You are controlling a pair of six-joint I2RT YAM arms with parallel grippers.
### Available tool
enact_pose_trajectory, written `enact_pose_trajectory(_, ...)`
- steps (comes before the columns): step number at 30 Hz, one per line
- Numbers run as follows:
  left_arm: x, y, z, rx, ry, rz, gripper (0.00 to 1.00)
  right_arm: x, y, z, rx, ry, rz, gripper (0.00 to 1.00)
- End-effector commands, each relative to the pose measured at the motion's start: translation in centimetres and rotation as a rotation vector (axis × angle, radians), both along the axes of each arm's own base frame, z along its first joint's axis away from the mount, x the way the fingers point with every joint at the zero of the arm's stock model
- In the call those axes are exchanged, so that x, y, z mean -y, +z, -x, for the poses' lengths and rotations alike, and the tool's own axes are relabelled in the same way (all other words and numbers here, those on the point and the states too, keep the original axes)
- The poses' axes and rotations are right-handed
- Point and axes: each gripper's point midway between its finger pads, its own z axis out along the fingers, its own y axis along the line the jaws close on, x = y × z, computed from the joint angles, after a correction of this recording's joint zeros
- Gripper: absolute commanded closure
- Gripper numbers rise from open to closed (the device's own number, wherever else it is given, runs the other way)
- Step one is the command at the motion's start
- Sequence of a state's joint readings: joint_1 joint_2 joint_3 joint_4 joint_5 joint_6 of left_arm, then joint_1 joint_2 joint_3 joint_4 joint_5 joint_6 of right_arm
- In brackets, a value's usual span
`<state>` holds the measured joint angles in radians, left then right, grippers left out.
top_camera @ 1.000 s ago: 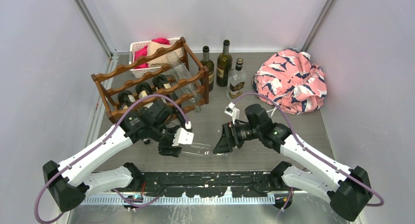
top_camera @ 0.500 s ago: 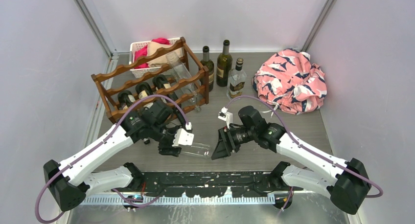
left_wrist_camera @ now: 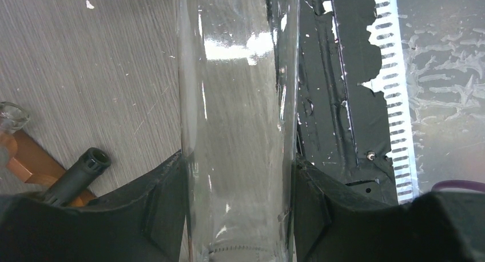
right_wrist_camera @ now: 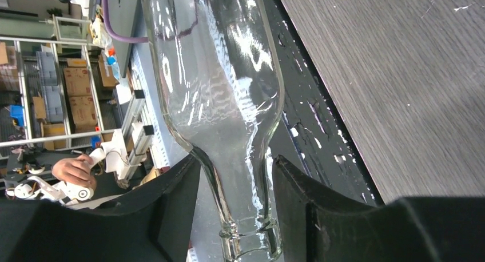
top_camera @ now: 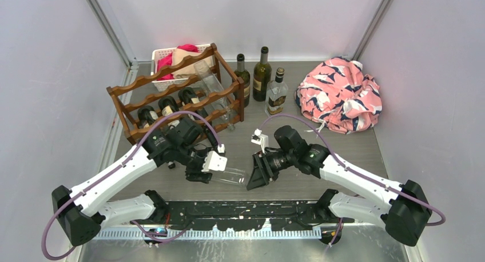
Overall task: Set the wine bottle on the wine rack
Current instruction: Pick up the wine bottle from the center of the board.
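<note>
A clear glass wine bottle (top_camera: 231,174) hangs level just above the table's near edge. My left gripper (top_camera: 201,171) is shut on its wide body (left_wrist_camera: 237,102), one black finger (left_wrist_camera: 163,207) pressed to each side. My right gripper (top_camera: 254,173) is at the other end. Its jaws stand either side of the bottle's neck (right_wrist_camera: 240,199), open, with a gap showing on the left. The dark reddish-brown wine rack (top_camera: 171,96) stands at the back left, behind my left arm.
The rack holds dark bottles (top_camera: 169,106) and a clear bottle (top_camera: 213,87). Three upright bottles (top_camera: 261,73) stand to its right. A pink shark-print cloth (top_camera: 341,93) lies at the back right. A white basket (top_camera: 163,55) sits behind the rack. The black base plate (top_camera: 240,207) runs along the near edge.
My right gripper has moved left onto the bottle's neck and its jaws have narrowed around it. My left gripper has kept its grip and place.
</note>
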<state>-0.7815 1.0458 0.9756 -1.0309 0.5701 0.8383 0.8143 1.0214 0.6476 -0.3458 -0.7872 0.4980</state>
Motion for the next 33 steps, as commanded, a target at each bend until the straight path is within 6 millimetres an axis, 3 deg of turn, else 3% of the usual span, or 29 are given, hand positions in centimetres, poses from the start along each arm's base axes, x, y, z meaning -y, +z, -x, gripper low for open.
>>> enact_pose_trajectory(1, 1.4, 1.5, -0.2, 0.02, -0.034, 0.077, 1.0, -1.0, 2.7, -0.1, 0.053, 0.04, -0.08, 0.44)
enact_pose_trajectory(7, 1.6, 1.5, -0.3, 0.019, -0.036, 0.08, 1.0, -1.0, 2.6, 0.2, 0.054, 0.049, -0.078, 0.47)
enact_pose_trajectory(10, 1.6, 1.5, -0.4, 0.021, -0.032, 0.078, 1.0, -1.0, 2.6, 0.2, 0.049, 0.052, -0.076, 0.67)
enact_pose_trajectory(12, 1.5, 1.4, -0.5, 0.024, -0.026, 0.07, 1.0, -1.0, 2.8, 0.4, 0.047, 0.06, -0.082, 0.89)
enact_pose_trajectory(13, 1.5, 1.3, -0.6, 0.027, -0.023, 0.067, 1.0, -1.0, 2.8, 0.5, 0.045, 0.062, -0.084, 0.95)
enact_pose_trajectory(15, 1.4, 1.2, -0.9, 0.039, -0.012, 0.062, 0.99, -0.9, 3.2, 0.6, 0.054, 0.061, -0.095, 0.98)
enact_pose_trajectory(18, 1.4, 1.1, -1.5, 0.07, 0.021, 0.07, 0.68, -0.9, 3.7, 0.6, 0.069, 0.046, -0.12, 0.99)
enact_pose_trajectory(20, 1.5, 1.1, -1.7, 0.093, 0.033, 0.095, 0.54, -0.9, 3.9, 0.7, 0.068, 0.038, -0.133, 0.99)
enact_pose_trajectory(22, 1.7, 1.2, -1.9, 0.113, 0.043, 0.123, 0.22, -0.8, 3.8, 0.7, 0.069, 0.028, -0.134, 0.99)
enact_pose_trajectory(23, 1.7, 1.2, -1.9, 0.12, 0.044, 0.133, 0.15, -0.7, 3.7, 0.7, 0.068, 0.021, -0.134, 0.99)
enact_pose_trajectory(28, 1.7, 1.4, -1.7, 0.12, 0.05, 0.148, 0.02, -0.5, 3.9, 0.7, 0.08, -0.003, -0.147, 0.99)
enact_pose_trajectory(33, 1.7, 2.0, -1.6, 0.124, 0.055, 0.16, 0.0, -0.3, 3.9, 0.8, 0.077, -0.02, -0.157, 0.99)
